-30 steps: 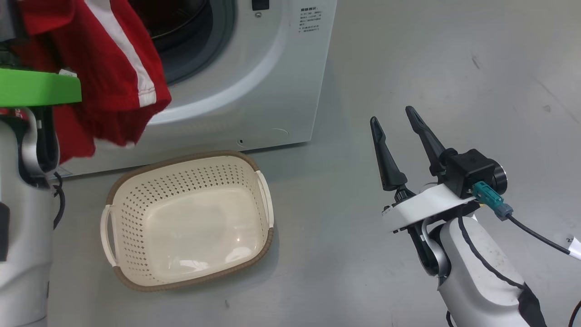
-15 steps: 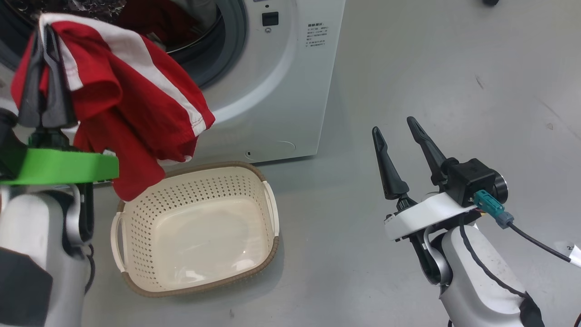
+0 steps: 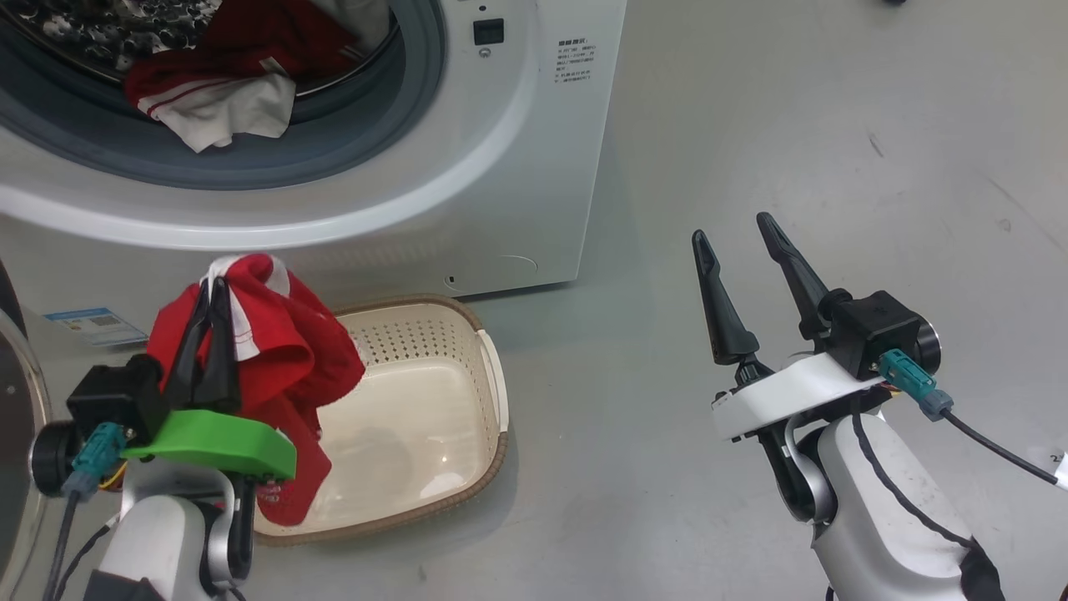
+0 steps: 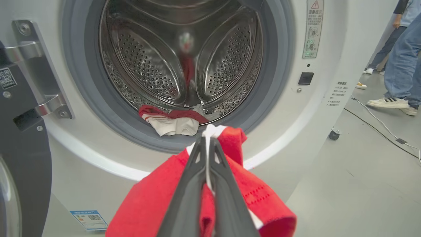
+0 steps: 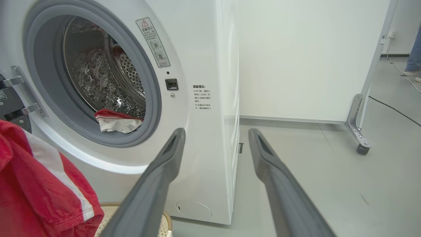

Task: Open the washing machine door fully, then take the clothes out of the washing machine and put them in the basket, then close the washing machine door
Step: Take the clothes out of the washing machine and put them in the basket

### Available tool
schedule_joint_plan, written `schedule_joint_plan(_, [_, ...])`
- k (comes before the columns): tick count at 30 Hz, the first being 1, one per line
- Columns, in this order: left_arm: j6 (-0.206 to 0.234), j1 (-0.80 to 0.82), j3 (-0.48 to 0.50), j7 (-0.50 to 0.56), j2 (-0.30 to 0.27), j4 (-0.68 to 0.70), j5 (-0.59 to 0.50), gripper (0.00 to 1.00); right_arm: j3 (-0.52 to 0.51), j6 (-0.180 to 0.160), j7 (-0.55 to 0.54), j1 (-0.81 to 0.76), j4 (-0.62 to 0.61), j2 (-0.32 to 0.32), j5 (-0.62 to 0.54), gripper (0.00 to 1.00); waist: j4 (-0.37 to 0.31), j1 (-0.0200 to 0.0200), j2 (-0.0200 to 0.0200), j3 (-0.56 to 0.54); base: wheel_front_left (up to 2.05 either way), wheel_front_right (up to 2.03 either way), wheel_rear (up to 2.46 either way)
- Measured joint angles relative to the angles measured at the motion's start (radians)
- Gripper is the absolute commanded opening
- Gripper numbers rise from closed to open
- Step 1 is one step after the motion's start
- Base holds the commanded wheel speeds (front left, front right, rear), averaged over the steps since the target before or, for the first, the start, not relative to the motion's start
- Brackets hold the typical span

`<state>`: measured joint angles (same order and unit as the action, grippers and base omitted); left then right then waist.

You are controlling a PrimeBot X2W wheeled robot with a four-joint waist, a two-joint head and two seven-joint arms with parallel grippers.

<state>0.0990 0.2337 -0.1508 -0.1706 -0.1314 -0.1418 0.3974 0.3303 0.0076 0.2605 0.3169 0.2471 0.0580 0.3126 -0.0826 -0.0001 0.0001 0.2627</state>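
Note:
The washing machine stands with its drum mouth uncovered. The washing machine door is swung out at the far left. My left gripper is shut on a red garment with white stripes, which hangs over the left part of the cream basket. More red and white clothes lie at the drum's front lip. In the left wrist view the shut fingers pinch the red garment in front of the drum. My right gripper is open and holds nothing, over bare floor to the right of the basket.
A blue label is stuck low on the machine front. A person's legs and a floor cable are to the machine's right. A white panel on castors stands behind.
My left gripper has come down with the red garment from in front of the drum mouth to just over the basket. The head camera has shifted. The right arm has stayed put.

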Motion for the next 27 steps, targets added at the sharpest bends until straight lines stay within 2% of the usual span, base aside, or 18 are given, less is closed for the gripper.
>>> schedule_joint_plan(11, [0.002, -0.037, 0.005, 0.020, 0.028, -0.121, 0.045, 0.00, 0.021, 0.005, 0.000, 0.002, -0.035, 0.000, 0.000, 1.00, -0.014, 0.0000, 0.0000, 0.058, 0.00, 0.00, 0.00])
schedule_joint_plan(18, [0.001, -0.021, 0.016, 0.035, 0.030, -0.217, 0.077, 0.00, 0.033, 0.003, 0.000, 0.018, -0.070, 0.000, -0.002, 1.00, -0.036, 0.0000, 0.0000, 0.138, 0.00, 0.00, 0.00])
schedule_joint_plan(27, [-0.033, 0.076, 0.017, 0.064, 0.030, -0.342, 0.094, 0.00, 0.045, 0.000, 0.000, 0.077, -0.113, 0.000, -0.001, 1.00, -0.070, 0.0001, 0.0000, 0.254, 0.00, 0.00, 0.00])
